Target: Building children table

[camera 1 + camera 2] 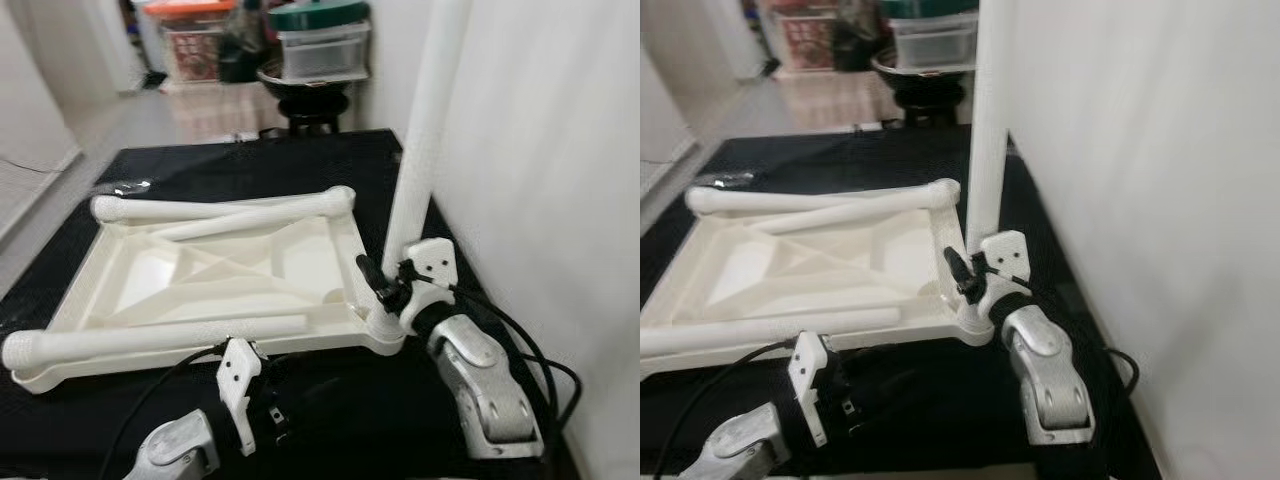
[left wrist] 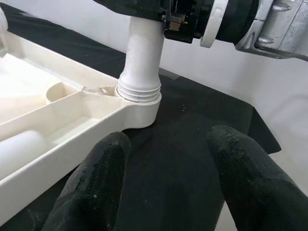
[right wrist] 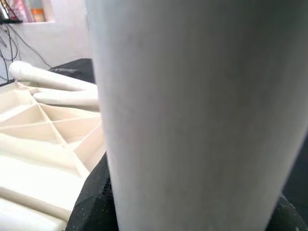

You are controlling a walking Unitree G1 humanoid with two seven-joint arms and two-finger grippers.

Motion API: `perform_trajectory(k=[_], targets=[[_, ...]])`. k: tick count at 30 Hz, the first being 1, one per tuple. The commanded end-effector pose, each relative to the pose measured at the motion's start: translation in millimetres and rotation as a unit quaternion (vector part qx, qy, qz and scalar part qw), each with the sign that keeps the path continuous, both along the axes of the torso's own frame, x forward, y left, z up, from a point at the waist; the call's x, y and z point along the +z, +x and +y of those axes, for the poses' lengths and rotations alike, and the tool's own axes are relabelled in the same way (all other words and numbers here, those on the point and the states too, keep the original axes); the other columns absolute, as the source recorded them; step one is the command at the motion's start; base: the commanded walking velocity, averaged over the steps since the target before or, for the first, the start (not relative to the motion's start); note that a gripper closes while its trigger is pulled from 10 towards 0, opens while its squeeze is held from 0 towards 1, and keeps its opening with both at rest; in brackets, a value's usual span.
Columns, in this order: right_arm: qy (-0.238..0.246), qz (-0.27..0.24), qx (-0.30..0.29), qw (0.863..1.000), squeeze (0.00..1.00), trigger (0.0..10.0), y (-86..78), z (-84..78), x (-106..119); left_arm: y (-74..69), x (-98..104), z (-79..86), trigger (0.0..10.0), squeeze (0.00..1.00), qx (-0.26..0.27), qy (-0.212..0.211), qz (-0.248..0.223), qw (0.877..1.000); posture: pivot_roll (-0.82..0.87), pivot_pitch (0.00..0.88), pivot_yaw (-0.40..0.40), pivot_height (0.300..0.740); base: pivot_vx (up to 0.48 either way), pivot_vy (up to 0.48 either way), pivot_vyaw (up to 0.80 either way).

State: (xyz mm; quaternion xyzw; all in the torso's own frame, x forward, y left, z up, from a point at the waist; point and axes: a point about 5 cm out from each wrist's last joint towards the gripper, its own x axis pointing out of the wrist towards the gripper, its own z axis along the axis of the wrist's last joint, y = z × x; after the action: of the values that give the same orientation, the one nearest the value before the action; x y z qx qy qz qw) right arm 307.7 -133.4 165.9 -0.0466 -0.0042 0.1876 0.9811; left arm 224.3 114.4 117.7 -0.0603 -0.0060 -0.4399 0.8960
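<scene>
A white children's table top (image 1: 150, 280) lies upside down on a black mat (image 1: 250, 160). One white leg (image 1: 425, 130) stands upright in the near right corner socket (image 2: 139, 91). My right gripper (image 1: 385, 285) is shut on this leg just above the socket, and the leg (image 3: 192, 115) looms close in the right wrist view. Two loose legs (image 1: 220, 207) lie across the far side of the top, and another (image 1: 150, 338) lies along its near edge. My left gripper (image 2: 168, 178) is open low over the mat, just in front of that corner, holding nothing.
A white wall (image 1: 540, 150) runs close along the right side of the mat. A dark stool with plastic storage bins (image 1: 315, 60) stands behind the mat. Black cables (image 1: 530, 360) trail from my right wrist. Pale floor lies to the left.
</scene>
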Motion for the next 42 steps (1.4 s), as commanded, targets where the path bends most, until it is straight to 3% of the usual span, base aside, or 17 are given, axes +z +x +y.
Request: perform_trajectory(k=[1,4,5,7,8,13,14,16,17,18,21,28,29,30,31,38,42], targets=[[-0.021,0.095,0.000,0.995,0.00,5.5,-5.5,1.8,-37,0.3,1,1.1,10.0,0.00,-0.003,0.006,0.002,1.000,-0.08,0.122,0.042,0.740,0.000,0.000,0.00],[-0.013,0.082,-0.015,0.996,0.00,5.5,-3.5,9.5,-29,0.6,1,1.4,10.0,0.00,0.003,0.004,0.001,1.000,-0.08,0.122,0.042,0.740,0.000,0.000,0.00],[0.013,0.083,0.001,0.996,0.65,10.0,-1.9,15.3,-26,0.8,0,0.7,10.0,0.00,0.002,0.004,0.002,1.000,-0.07,0.113,0.034,0.740,0.000,0.000,0.00],[0.047,0.084,0.024,0.995,0.65,10.0,-0.1,22.4,-22,1.1,0,-0.2,10.0,0.00,0.000,0.004,0.002,1.000,-0.07,0.113,0.034,0.740,0.000,0.000,0.00],[0.056,0.072,0.071,0.993,1.00,10.0,1.5,25.2,-16,1.2,0,-0.6,10.0,0.00,-0.001,0.005,0.002,1.000,-0.08,0.110,0.035,0.740,0.000,0.000,0.00],[0.054,0.048,0.163,0.984,1.00,10.0,2.5,24.3,-4,1.3,0,-1.2,10.0,0.00,-0.003,0.004,0.003,1.000,-0.08,0.108,0.034,0.740,0.000,0.000,0.00],[0.035,0.030,0.222,0.974,0.74,10.0,3.3,19.1,4,1.3,0,-1.6,10.0,0.00,-0.003,0.004,0.003,1.000,-0.08,0.106,0.033,0.740,0.000,0.000,0.00],[0.035,0.030,0.222,0.974,0.74,10.0,3.3,19.1,4,1.3,0,-1.6,10.0,0.00,-0.003,0.004,0.003,1.000,-0.08,0.106,0.033,0.740,0.000,0.000,0.00],[0.016,0.021,0.267,0.963,0.00,10.0,4.8,12.7,10,1.2,0,-1.9,10.0,0.00,-0.004,0.004,0.003,1.000,-0.08,0.104,0.029,0.740,0.000,0.000,0.00],[0.016,0.021,0.267,0.963,0.00,10.0,4.8,12.7,10,1.2,0,-1.9,10.0,0.00,-0.004,0.004,0.003,1.000,-0.08,0.104,0.029,0.740,0.000,0.000,0.00],[0.005,0.044,0.353,0.935,0.00,10.0,20.0,-3.0,15,1.2,-1,-2.7,10.0,0.00,-0.002,0.003,0.001,1.000,-0.07,0.097,0.024,0.740,0.000,0.000,0.00],[0.010,0.052,0.357,0.933,0.00,10.0,24.9,-4.9,14,1.4,-1,-3.0,10.0,0.00,-0.002,0.004,0.002,1.000,-0.07,0.093,0.024,0.740,0.000,0.000,0.00],[0.006,0.054,0.362,0.930,0.00,6.5,28.3,-5.4,13,1.3,-2,-3.1,10.0,0.00,-0.002,0.005,0.002,1.000,-0.06,0.091,0.025,0.740,0.000,0.000,0.00],[0.006,0.054,0.362,0.930,0.00,6.5,28.3,-5.4,13,1.3,-2,-3.1,10.0,0.00,-0.002,0.005,0.002,1.000,-0.06,0.091,0.025,0.740,0.000,0.000,0.00],[0.007,0.049,0.377,0.925,0.00,0.0,32.5,-5.5,18,0.9,-2,-3.7,10.0,0.00,-0.002,0.005,0.002,1.000,-0.07,0.086,0.023,0.740,0.000,0.000,0.00],[0.011,0.032,0.408,0.912,0.00,0.0,34.0,-14.9,26,-0.3,-3,-5.5,10.0,0.00,-0.004,0.005,0.004,1.000,-0.08,0.086,0.026,0.740,0.000,0.000,0.00],[0.007,0.022,0.381,0.924,0.00,0.0,27.4,-22.6,20,-1.0,-4,-5.6,10.0,0.00,-0.004,0.004,0.004,1.000,-0.08,0.091,0.025,0.740,0.000,0.000,0.00]])
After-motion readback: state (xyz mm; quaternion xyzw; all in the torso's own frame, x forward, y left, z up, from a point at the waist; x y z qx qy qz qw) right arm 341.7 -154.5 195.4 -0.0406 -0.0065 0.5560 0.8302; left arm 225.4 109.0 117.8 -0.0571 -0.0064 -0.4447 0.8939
